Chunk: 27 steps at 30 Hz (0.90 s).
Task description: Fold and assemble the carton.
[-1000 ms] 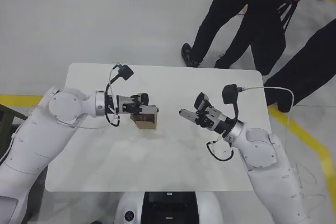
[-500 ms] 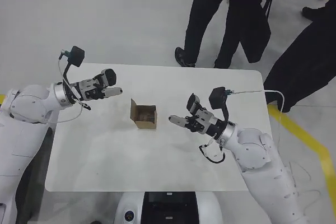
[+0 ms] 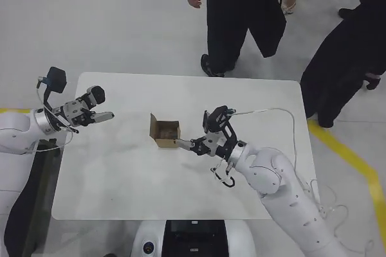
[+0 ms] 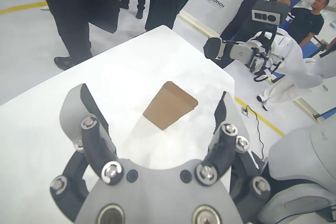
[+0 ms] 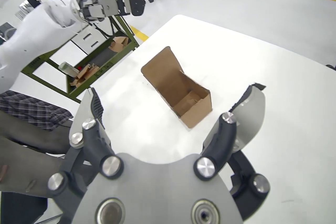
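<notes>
Two open-wide grippers: right gripper (image 3: 190, 142) held in the air, higher than the carton (image 3: 166, 133) and short of it; left gripper (image 3: 103, 106) well apart from it.

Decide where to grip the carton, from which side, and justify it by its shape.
Probably the wall of the carton nearest the right gripper, from that side, one finger inside the open top, one outside: that wall is thin and upright, and the raised flap stands opposite.

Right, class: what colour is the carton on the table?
Plain brown cardboard, inside and out. The carton shows best in the right wrist view.
</notes>
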Each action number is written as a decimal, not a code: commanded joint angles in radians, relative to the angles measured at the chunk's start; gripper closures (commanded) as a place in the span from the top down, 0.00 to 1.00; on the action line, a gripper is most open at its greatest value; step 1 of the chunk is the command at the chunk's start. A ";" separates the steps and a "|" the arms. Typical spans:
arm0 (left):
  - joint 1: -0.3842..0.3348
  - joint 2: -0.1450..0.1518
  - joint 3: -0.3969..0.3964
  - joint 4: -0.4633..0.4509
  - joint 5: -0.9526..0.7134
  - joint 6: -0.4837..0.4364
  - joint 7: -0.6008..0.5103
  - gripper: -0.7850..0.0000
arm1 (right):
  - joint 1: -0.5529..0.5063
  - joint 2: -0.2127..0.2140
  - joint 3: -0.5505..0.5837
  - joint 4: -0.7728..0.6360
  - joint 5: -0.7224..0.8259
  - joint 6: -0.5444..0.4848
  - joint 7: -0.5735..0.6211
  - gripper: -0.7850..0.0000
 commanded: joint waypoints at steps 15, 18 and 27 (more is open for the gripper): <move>0.060 -0.003 -0.055 -0.036 0.086 -0.002 0.107 1.00 | 0.024 -0.010 -0.062 0.007 -0.133 0.067 -0.011 1.00; 0.060 -0.003 -0.055 -0.036 0.086 -0.002 0.107 1.00 | 0.024 -0.010 -0.062 0.007 -0.133 0.067 -0.011 1.00; 0.060 -0.003 -0.055 -0.036 0.086 -0.002 0.107 1.00 | 0.039 -0.029 -0.161 0.093 -0.287 0.172 -0.005 1.00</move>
